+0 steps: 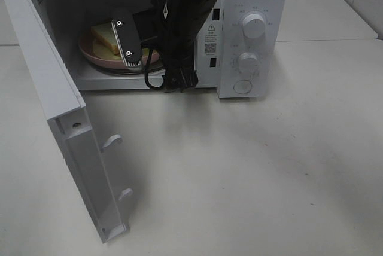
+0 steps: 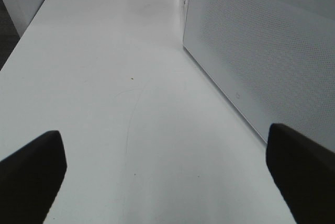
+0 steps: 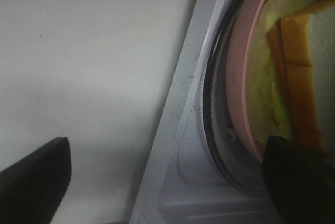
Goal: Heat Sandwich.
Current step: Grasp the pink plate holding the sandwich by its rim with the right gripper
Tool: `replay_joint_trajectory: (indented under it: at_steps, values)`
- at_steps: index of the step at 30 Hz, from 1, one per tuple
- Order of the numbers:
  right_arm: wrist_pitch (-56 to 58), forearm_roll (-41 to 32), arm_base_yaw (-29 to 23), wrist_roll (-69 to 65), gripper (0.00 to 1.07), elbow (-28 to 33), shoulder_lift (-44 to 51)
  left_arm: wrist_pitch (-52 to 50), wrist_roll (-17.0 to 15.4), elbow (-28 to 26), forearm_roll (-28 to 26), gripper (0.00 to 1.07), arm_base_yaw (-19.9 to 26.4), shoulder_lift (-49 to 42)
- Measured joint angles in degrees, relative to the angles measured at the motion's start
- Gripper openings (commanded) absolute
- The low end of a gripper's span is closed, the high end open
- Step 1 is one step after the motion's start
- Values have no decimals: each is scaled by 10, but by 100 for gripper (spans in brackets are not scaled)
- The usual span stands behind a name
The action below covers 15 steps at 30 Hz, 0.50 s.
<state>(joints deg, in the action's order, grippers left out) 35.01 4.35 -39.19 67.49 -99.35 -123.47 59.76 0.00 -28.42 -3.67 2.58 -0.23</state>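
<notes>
The sandwich (image 3: 293, 77) is already laid on the pink plate (image 3: 242, 77) inside the microwave (image 1: 251, 5), just beside one fingertip of the right gripper (image 3: 167, 182). The gripper is spread wide, with nothing held. Withdrawal, shutting the door (image 1: 48, 88) and setting the dials are judged outstanding (heating not begun).

Right arm (image 1: 185, 17) is chunky matte black, with a black cable (image 1: 153, 81) looping at the microwave (image 1: 251, 29) front. The right wrist camera is a black bar with two silver screws (image 1: 120, 23) and a ribbed pale edge. The left fingers (image 2: 31, 179) are plain black with rounded tips.
</notes>
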Motion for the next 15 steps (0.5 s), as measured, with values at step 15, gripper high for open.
replay_joint_trajectory:
  at_steps: [15]
  values:
    - [3,-1,0,-28,96,-129,-112,0,0,0,0,98,0,0]
